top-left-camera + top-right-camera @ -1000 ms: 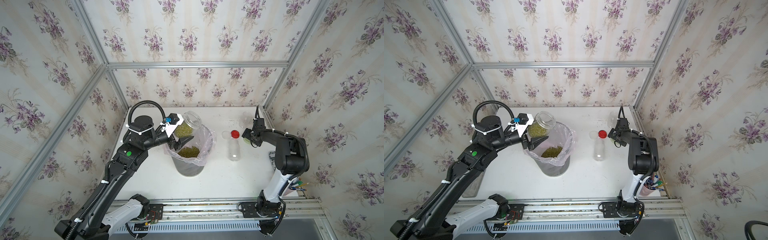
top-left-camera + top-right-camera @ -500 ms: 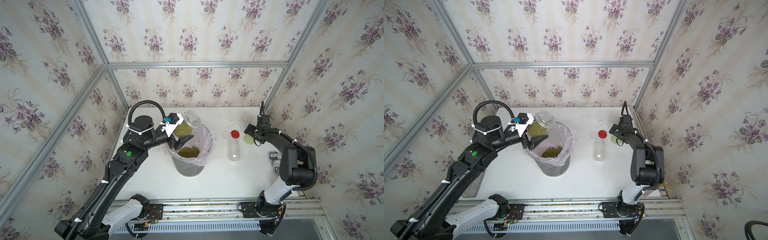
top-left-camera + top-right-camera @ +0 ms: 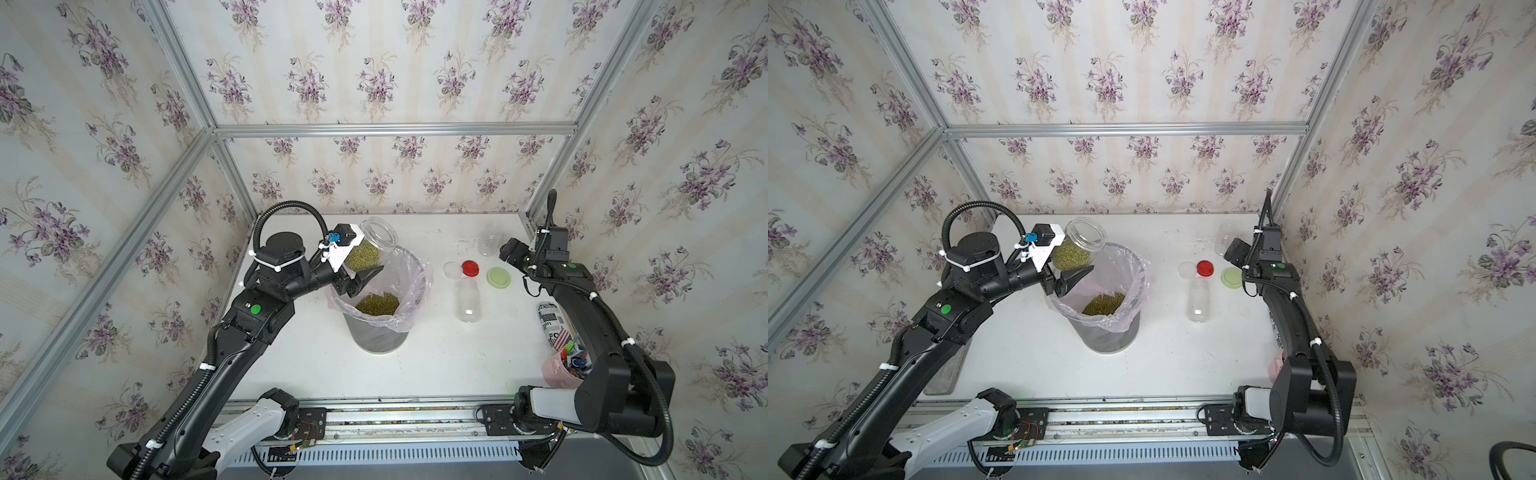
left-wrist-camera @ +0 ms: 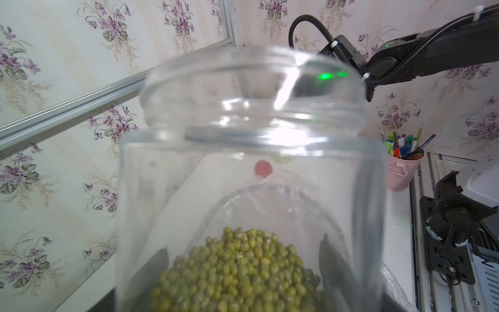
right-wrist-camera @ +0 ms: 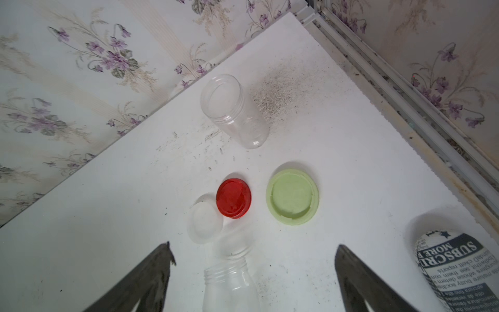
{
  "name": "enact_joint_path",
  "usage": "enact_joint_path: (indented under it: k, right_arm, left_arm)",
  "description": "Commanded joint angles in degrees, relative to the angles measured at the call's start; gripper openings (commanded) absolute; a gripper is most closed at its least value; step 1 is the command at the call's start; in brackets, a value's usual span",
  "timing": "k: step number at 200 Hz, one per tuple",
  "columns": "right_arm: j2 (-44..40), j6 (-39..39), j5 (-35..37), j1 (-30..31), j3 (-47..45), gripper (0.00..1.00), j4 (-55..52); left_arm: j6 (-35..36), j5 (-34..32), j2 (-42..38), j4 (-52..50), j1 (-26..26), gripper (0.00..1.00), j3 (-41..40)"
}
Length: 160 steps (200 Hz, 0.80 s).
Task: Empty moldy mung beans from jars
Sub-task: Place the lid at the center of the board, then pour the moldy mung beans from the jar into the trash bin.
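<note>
1. the left gripper (image 3: 365,262) is clenched on the held jar (image 3: 376,243). both fingers (image 4: 159,259) show dark through the glass in the left wrist view, one on each side of the jar's lower body.
2. the held jar is open and tilted. its mouth is raised toward the back wall and its base sits at the gripper. it hangs over the bin's rim on the left arm's side.
3. the beans (image 4: 237,272) are heaped in the base end of the held jar, well short of its neck.
4. under it the bin (image 3: 378,338), lined with pinkish plastic, stands on the table (image 3: 291,365). a second heap of beans lies at its bottom in both top views.
5. the right gripper (image 5: 253,246) is released, its jaws spread wide around bare air. it hovers over the table near the back right corner.
6. three lids lie flat below it. the red lid (image 5: 233,198) is just beside the white lid (image 5: 205,221) and seems to touch it. the green lid (image 5: 292,196) lies a little apart, toward the right wall.
7. the back jar (image 5: 233,110) is clear and empty and sits beyond the lids, near the back wall.
8. the front jar (image 5: 229,283) is also empty. its mouth is just beside the white lid.
9. at the table's right edge are a printed can (image 3: 550,322) and a pink cup (image 3: 559,372) of pens.
</note>
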Motion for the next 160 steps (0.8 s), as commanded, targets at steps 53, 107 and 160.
enact_joint_path:
  k: [53,107,160]
  right_arm:
    - [-7.95,-0.78,-10.29,4.38,2.69,0.90,-4.09]
    - [-8.49,-2.08,-9.32,12.21,5.51,0.90,-5.74]
    - [-9.29,-4.14,-10.83,12.79,7.46,0.90,-7.09]
  left_arm:
    - [3.65,-9.76,-0.64,4.79,0.01,0.00,1.34]
    - [10.59,-15.94,-1.57,4.09,0.06,0.00,0.52]
    - [17.67,-21.60,-2.39,3.28,0.06,0.00,0.34]
